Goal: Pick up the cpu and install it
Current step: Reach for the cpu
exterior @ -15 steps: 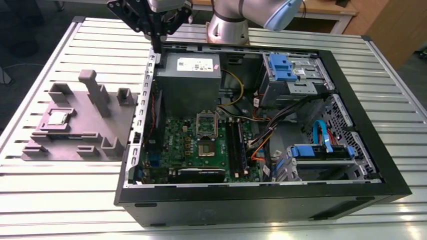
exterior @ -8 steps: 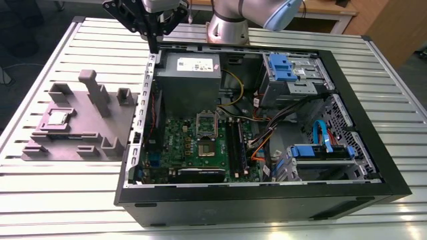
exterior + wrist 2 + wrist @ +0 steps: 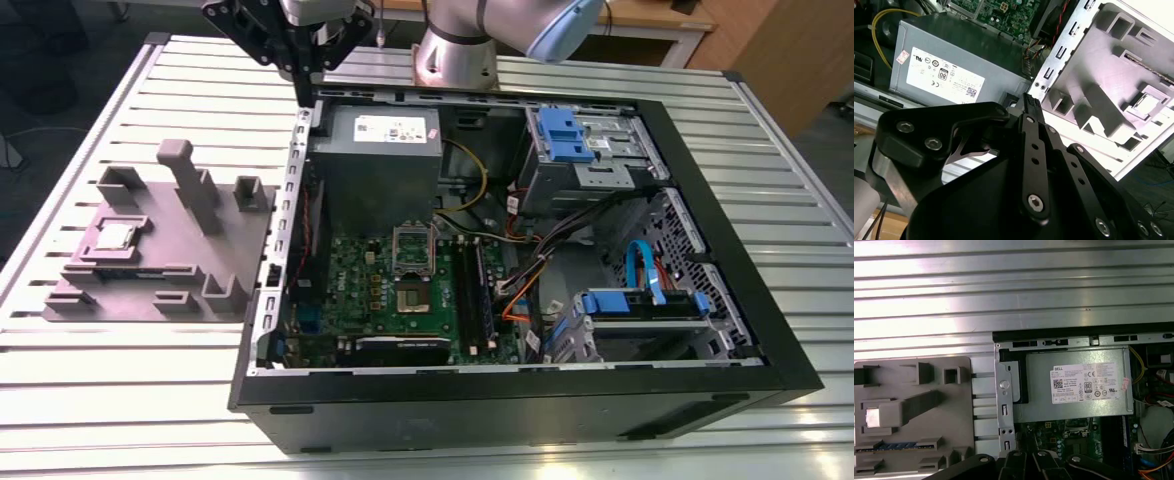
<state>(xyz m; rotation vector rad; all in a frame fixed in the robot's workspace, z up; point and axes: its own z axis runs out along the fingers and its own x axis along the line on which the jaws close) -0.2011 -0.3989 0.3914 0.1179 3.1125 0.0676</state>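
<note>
cpu (image 3: 118, 236) sits in grey fixture (image 3: 167, 272), exterior view's left of PC case (image 3: 534, 400); gripper (image 3: 306, 95) over case's far corner, jaws closed, empty; white printed label (image 3: 394, 128) on power supply (image 3: 380, 178)

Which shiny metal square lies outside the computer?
The cpu, seated in the grey holder at the exterior view's left; the other, the socket frame, stands on the green board inside the case.

Robotics lab: slatted aluminium bench (image 3: 120, 395), opened computer case (image 3: 507, 412), robot arm base (image 3: 454, 58).
</note>
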